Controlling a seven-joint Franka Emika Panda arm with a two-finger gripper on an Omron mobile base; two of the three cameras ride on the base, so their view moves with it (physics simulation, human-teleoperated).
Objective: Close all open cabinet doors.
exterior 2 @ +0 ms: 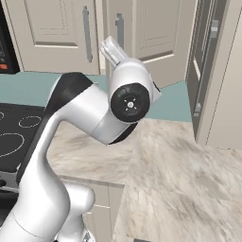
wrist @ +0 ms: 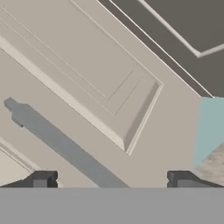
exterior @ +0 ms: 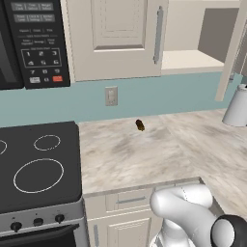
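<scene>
The gripper [wrist: 111, 180] is a short way from a beige cabinet door [wrist: 87, 83], its fingers [wrist: 41, 179] spread wide with nothing between them. The silver bar handle [wrist: 61, 144] runs in front of the fingers, so I think a push could snag on it or slip off. Up on the wall over the tabletop [exterior: 159, 149], one door [exterior: 116, 38] looks shut. The open door [exterior: 234, 53] swings out beside a bare shelf [exterior: 190, 60].
</scene>
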